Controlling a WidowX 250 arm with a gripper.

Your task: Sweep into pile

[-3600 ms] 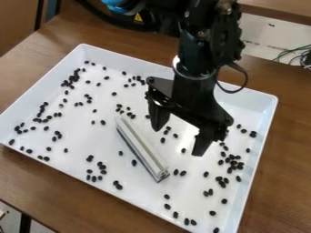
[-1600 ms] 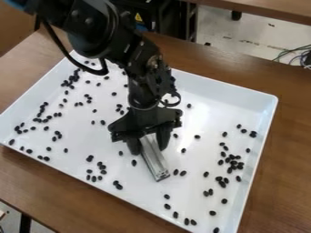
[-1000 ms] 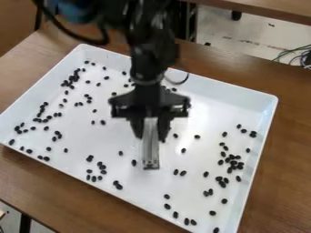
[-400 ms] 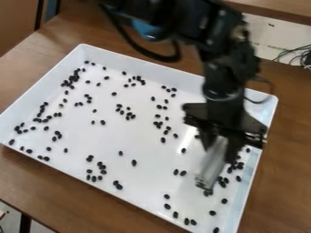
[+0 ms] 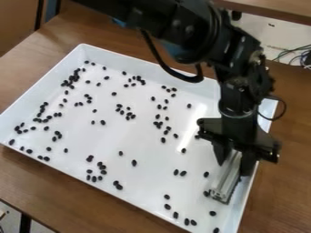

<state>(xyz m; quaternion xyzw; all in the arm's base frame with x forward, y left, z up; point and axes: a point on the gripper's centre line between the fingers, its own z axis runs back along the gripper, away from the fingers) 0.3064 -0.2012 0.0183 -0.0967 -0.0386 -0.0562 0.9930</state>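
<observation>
On the wooden counter (image 5: 273, 182), a white tray (image 5: 139, 200) holds scattered black beans (image 5: 133, 162) and a silver bar (image 5: 226, 179), which the end effector (image 5: 236, 163) clamps near the tray's right side.

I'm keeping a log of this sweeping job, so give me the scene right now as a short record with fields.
Surface: brown wooden table
Container: white rectangular tray with raised sides
Loose items: many small black pieces, scattered across the tray
Tool: grey bar, slanting near the tray's right side in the view
End effector: shut on the bar
Bar's lower end: beside a black piece
Pile state: no single pile; small clusters and strays
</observation>
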